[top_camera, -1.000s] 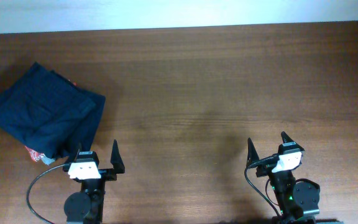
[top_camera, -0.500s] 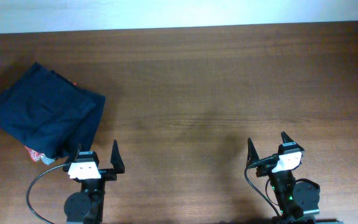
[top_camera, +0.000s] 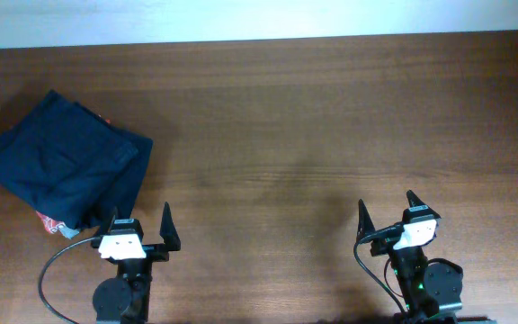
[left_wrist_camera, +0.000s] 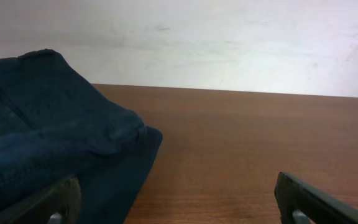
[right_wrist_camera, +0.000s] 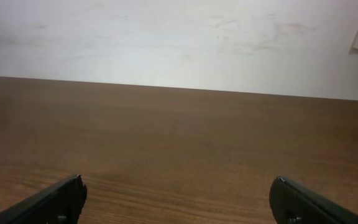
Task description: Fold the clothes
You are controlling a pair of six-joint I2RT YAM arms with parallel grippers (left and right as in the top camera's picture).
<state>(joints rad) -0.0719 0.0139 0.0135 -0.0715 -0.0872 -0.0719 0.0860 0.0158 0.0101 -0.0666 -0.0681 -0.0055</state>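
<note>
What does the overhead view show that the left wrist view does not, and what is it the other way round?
Only the overhead view shows the right gripper, open, and an edge of the red T-shirt peeking from under the navy garment. Only the left wrist view shows that garment from the side, its layers stacked. Both show the navy garment, the wooden table and the open left gripper.

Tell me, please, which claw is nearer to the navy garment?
Left. The left claw sits just beside the navy garment; the right claw is far across the table.
</note>
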